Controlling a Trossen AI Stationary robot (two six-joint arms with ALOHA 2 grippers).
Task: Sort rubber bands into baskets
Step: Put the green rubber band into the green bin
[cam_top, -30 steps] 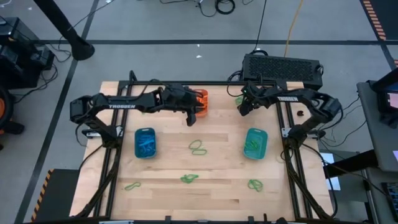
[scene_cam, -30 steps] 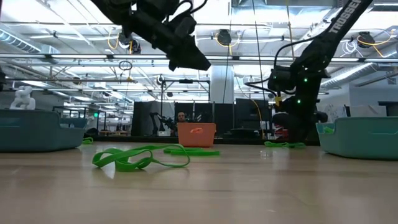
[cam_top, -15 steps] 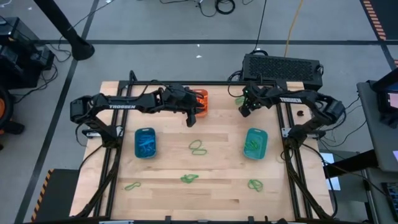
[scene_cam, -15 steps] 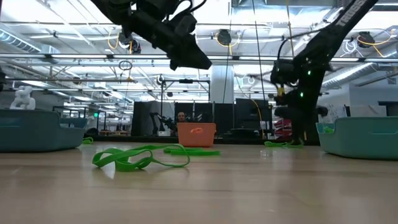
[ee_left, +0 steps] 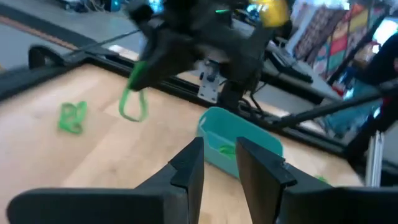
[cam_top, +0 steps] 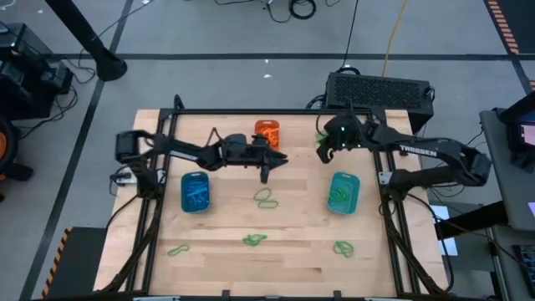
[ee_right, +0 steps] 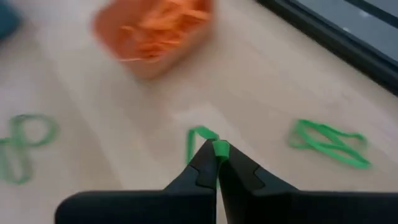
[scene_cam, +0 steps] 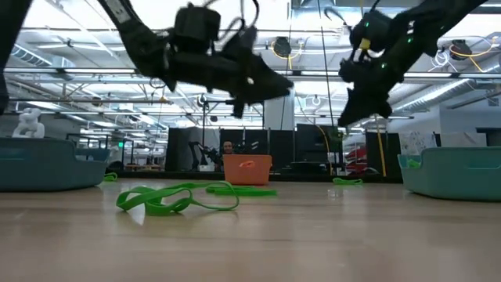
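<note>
Rubber-band sorting on a wooden worktop (cam_top: pixel 292 234).
Right hand (ee_right: pixel 216 151) pinched shut on green rubber band (ee_right: pixel 200 139), raised near orange basket (cam_top: pixel 267 132); left hand (ee_left: pixel 216 163) slightly open, empty.

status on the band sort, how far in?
Partly done. The orange plastic basket, blue plastic basket and teal-green plastic basket each already hold bands. In hand: the right gripper is shut on a green rubber band, lifted near the table's back edge. The left gripper hovers mid-table, empty. Left: several loose green bands on the wooden table.
</note>
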